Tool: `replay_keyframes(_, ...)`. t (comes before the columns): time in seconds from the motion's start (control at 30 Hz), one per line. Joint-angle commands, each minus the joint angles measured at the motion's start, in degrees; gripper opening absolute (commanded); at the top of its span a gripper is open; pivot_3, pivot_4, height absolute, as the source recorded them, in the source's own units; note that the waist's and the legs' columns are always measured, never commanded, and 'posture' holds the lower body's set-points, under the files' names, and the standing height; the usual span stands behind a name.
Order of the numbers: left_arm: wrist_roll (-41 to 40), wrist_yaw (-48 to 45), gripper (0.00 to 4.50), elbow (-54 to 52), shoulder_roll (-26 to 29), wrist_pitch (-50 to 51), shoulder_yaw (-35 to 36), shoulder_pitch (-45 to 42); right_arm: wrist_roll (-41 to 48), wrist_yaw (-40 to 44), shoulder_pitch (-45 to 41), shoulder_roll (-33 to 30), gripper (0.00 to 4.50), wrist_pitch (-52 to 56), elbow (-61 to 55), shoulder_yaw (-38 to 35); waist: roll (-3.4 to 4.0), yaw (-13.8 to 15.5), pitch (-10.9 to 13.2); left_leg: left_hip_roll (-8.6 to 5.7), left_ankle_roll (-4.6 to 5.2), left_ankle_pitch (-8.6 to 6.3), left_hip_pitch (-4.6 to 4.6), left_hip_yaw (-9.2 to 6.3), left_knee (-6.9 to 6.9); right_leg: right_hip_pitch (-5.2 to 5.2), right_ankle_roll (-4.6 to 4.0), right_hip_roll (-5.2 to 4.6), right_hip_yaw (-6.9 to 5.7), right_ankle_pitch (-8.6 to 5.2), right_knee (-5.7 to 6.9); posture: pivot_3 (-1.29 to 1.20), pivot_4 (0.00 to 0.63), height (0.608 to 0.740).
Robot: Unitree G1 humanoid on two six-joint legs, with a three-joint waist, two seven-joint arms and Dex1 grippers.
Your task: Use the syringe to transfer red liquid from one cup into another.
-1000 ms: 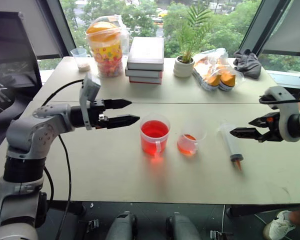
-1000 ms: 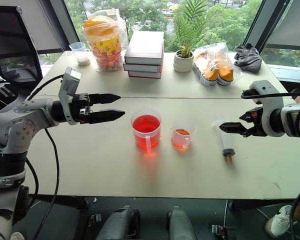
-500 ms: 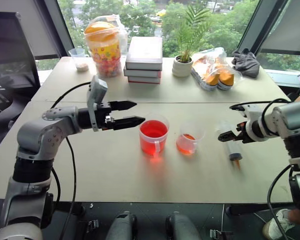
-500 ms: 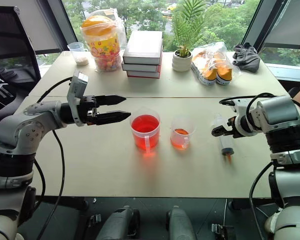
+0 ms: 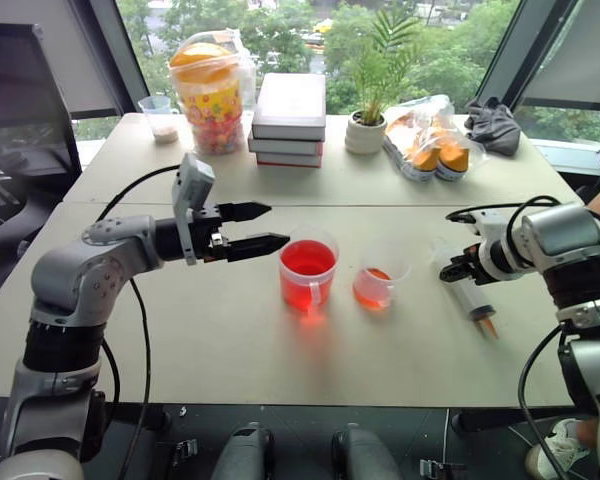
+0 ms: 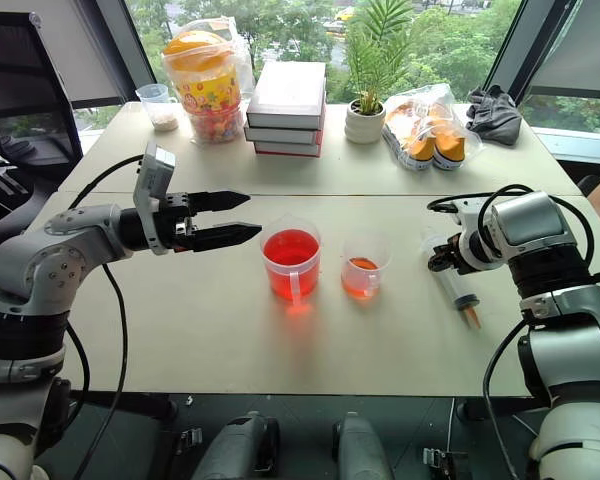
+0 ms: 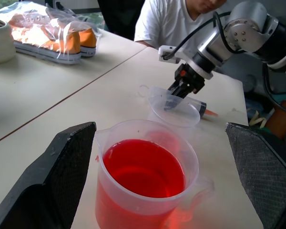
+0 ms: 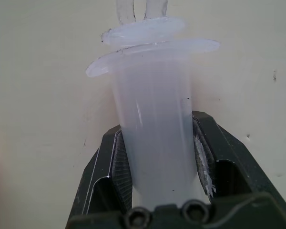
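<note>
Right wrist view: right gripper [image 8: 155,143] clamps syringe [image 8: 152,138] barrel lying on beige table [image 5: 230,340].

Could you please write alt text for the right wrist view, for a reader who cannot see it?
The right gripper is shut on the syringe, its two black fingers pressed against either side of the clear barrel. The barrel's flange and the plunger's flat end lie beyond the fingers, over the pale table.
</note>
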Motion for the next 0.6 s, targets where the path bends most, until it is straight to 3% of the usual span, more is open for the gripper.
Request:
replay_keyframes(0.03, -0.39, -0.74, 4.50, -0.20, 0.59, -1.00, 1.53, -1.22, 0.44, -1.60, -0.95, -1.99, 1.42, -6.30, -9.89, -10.19, 0.03, 0.05, 0.02, 0.00, 0.00, 0.00, -0.01, 0.01, 0.00, -0.02, 0.00, 0.00, 0.01, 0.00, 0.01, 0.00, 0.150, 0.740)
replay_keyframes(0.17, 0.39, -1.89, 4.50, 1.81, 0.84, -1.58, 0.95, -2.81, 5.25, -0.58, -1.21, -0.33, 1.42, -12.49, -22.98, -21.48, 0.04, 0.09, 0.02, 0.01, 0.00, 0.00, -0.02, -0.01, -0.03, -0.04, 0.01, 0.03, -0.01, 0.00, 0.01, 0.00, 0.150, 0.740)
replay_keyframes(0.33, 1.66, -3.69, 4.50, 4.75, 1.00, -2.44, -0.02, -5.60, 12.45, -4.26, -4.00, 9.30, 1.42, -16.23, -33.47, -31.83, 0.03, -0.05, 0.02, 0.02, 0.00, 0.00, 0.02, -0.01, -0.03, 0.01, 0.02, 0.02, 0.00, 0.00, 0.03, 0.00, 0.150, 0.740)
replay_keyframes(0.4, 2.36, -4.76, 4.50, 6.02, 1.13, -2.89, -0.61, -6.91, 20.23, -4.30, -4.80, 16.38, 1.42, -19.31, -38.85, -36.83, 0.02, -0.05, 0.01, 0.02, 0.00, 0.00, 0.03, -0.02, -0.02, 0.02, 0.02, 0.00, -0.01, 0.00, 0.05, 0.00, 0.150, 0.740)
replay_keyframes(0.47, 2.96, -5.70, 4.50, 6.91, 1.19, -3.16, -1.11, -8.12, 23.25, -3.68, -1.97, 22.28, 1.42, -25.73, -43.80, -37.59, 0.02, -0.01, 0.01, 0.02, 0.00, 0.00, 0.02, -0.02, -0.04, -0.03, 0.02, -0.01, 0.00, 0.00, 0.10, 0.00, 0.150, 0.740)
replay_keyframes(0.6, 3.45, -6.70, 4.50, 7.98, 1.27, -2.96, -1.30, -9.76, 23.67, -0.76, 5.82, 27.15, 1.42, -32.31, -47.59, -31.35, -0.05, 0.26, -0.03, 0.02, 0.00, 0.00, 0.00, -0.16, -0.05, 0.07, 0.02, -0.01, -0.09, 0.00, -0.01, 0.00, 0.150, 0.740)
